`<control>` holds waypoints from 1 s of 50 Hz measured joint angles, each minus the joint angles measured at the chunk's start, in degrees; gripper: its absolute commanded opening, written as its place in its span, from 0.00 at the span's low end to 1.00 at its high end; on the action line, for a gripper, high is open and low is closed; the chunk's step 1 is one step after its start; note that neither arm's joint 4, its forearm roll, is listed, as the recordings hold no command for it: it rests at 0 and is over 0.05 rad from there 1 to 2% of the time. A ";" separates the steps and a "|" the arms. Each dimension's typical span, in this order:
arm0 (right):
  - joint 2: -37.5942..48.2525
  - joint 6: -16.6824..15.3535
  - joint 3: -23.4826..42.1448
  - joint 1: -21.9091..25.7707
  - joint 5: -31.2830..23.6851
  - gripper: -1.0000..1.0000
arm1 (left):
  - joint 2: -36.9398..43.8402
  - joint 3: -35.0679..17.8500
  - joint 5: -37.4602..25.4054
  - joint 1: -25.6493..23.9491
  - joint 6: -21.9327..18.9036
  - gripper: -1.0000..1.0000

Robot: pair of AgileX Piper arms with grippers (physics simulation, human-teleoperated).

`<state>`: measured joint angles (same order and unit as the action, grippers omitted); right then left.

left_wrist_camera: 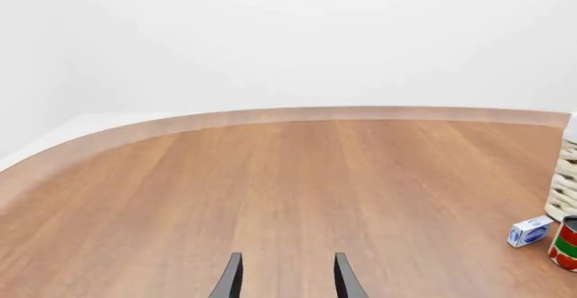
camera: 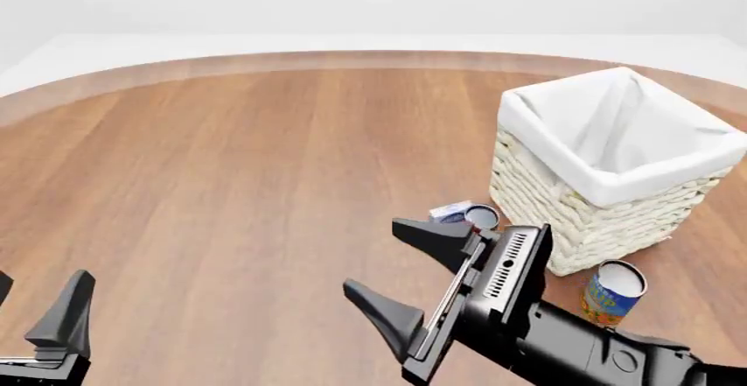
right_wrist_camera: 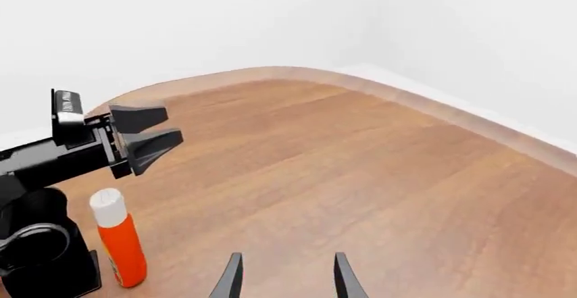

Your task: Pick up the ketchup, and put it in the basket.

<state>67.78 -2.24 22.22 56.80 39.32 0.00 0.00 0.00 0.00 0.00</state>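
Two cans [camera: 611, 291], one basket [camera: 548, 202], one ketchup [right_wrist_camera: 120, 240]

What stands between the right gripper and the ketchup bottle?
Nothing visible does. In the right wrist view only bare table lies between the open right gripper and the upright ketchup. The left arm's dark base stands close beside the bottle, so the approach on that side looks tight.
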 measured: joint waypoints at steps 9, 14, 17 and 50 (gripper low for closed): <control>3.65 2.04 2.68 3.30 -0.15 1.00 | 0.00 0.00 0.00 0.00 0.00 1.00; 5.33 3.05 3.67 4.83 0.16 1.00 | 0.00 0.00 0.00 0.00 0.00 1.00; 6.20 3.51 4.14 5.57 0.33 1.00 | 0.00 0.00 0.00 0.00 0.00 1.00; 13.48 6.53 8.75 12.30 0.99 1.00 | 0.00 0.00 0.00 0.00 0.00 1.00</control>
<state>81.26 4.28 30.97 69.10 40.32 0.00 0.00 0.00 0.00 0.00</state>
